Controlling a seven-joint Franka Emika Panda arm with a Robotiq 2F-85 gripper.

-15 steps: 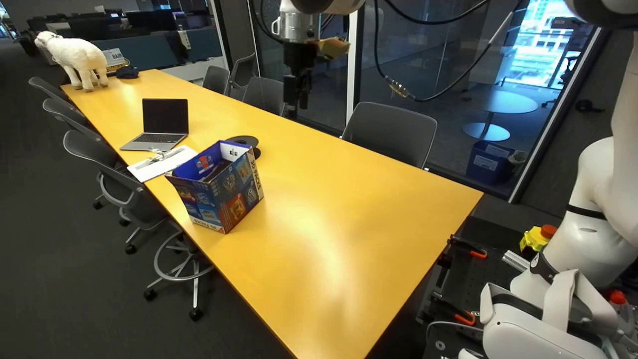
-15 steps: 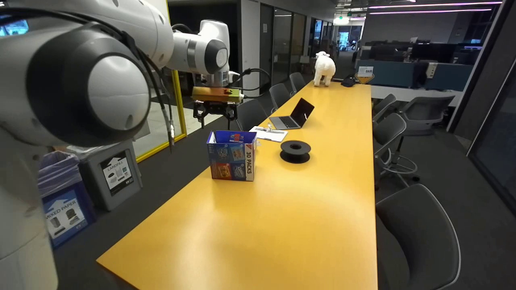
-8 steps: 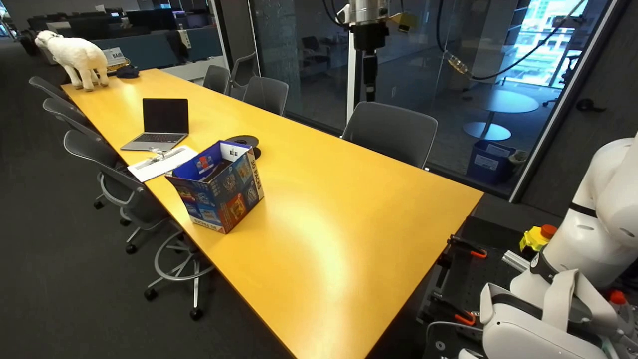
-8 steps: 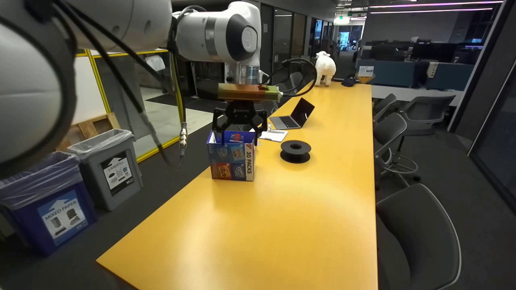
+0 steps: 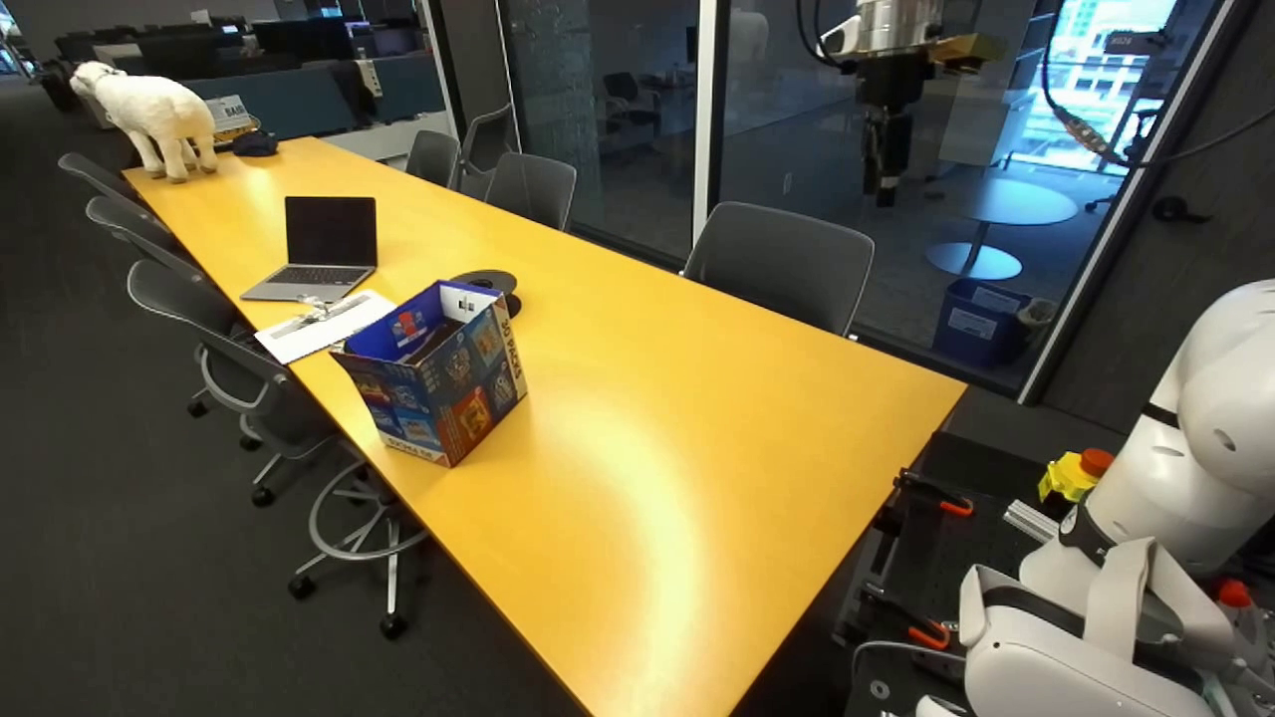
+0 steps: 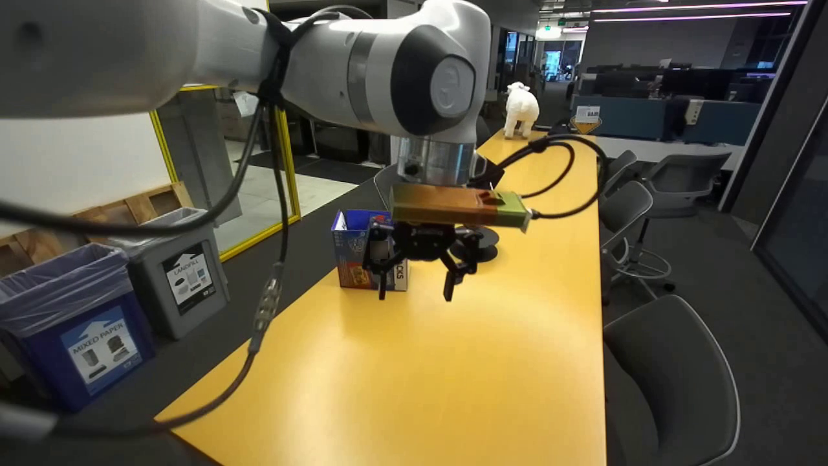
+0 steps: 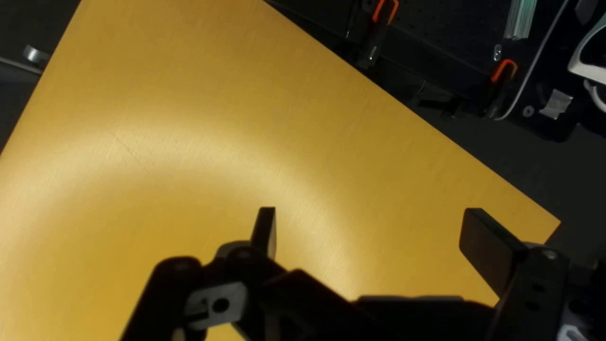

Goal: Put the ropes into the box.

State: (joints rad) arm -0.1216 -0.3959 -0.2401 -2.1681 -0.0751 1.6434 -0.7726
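Currently, your gripper (image 6: 415,295): fingertips down above the table (image 5: 637,498), its fingers (image 7: 490,251) spread wide apart.
Box (image 5: 438,383): standing open-topped on the table near a long edge, well apart from your gripper.
Inside it: a dark brown patch (image 5: 435,340); you cannot tell what it is.
Black spool (image 5: 490,279): lying flat near the box.
Clipboard (image 5: 331,327): between box and laptop (image 5: 331,234).
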